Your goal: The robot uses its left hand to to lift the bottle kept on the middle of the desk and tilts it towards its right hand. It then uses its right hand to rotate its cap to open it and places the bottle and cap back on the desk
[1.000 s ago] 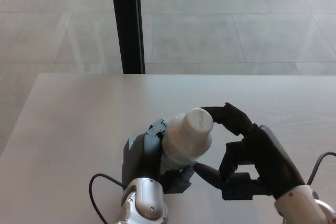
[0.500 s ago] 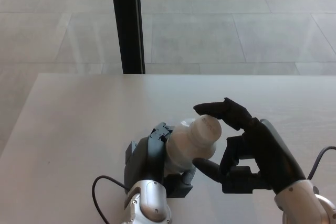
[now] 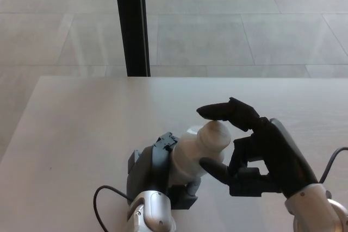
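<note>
In the head view, the left hand (image 3: 155,169) gripped the white bottle (image 3: 190,156) around its body, fingers wrapped on it, holding it above the pale surface (image 3: 81,129) near the front middle. The bottle was tilted to the robot's right, so that its white cap (image 3: 216,133) pointed at the right hand (image 3: 255,153). That hand sat just beside the bottle with its fingers (image 3: 217,111) spread around the cap: one black finger lay across the far side of the cap, touching or almost touching it, and the thumb reached in below, against the bottle's shoulder. Whether the right hand had truly pinched the cap could not be told. A black cable (image 3: 103,202) looped on the surface by the left wrist. Beyond the surface's far edge ran a tiled floor (image 3: 244,25) and an upright black post (image 3: 132,23).
</note>
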